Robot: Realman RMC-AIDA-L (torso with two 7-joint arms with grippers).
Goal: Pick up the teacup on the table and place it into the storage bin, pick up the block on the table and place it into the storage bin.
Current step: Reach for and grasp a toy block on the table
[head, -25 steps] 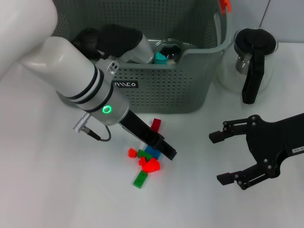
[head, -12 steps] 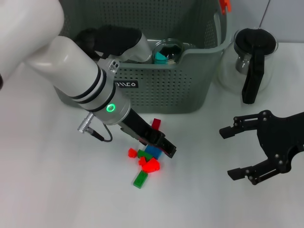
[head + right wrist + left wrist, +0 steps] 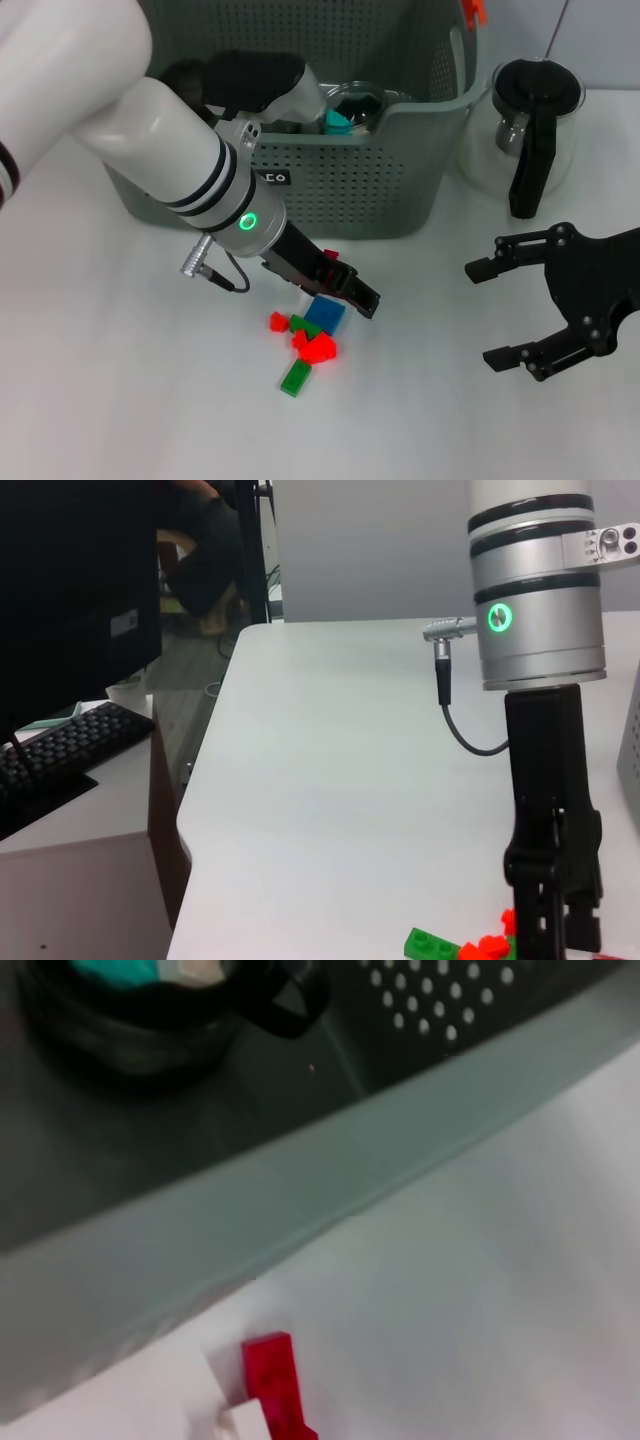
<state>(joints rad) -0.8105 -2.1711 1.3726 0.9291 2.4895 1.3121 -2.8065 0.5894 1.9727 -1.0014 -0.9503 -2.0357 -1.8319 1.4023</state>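
My left end effector [image 3: 362,297] reaches down in front of the storage bin [image 3: 400,190], its tip just above the cluster of blocks [image 3: 306,345] on the white surface [image 3: 120,380]; I cannot tell how far its fingers are parted. A small black label [image 3: 272,179] on the bin wall carries white lettering, partly hidden by my arm and unreadable. The teacup [image 3: 352,108] sits inside the bin. My left wrist view shows a red block [image 3: 272,1380] close to the bin's base. My right end effector [image 3: 508,312] hovers wide apart and empty, near the glass pot [image 3: 528,125].
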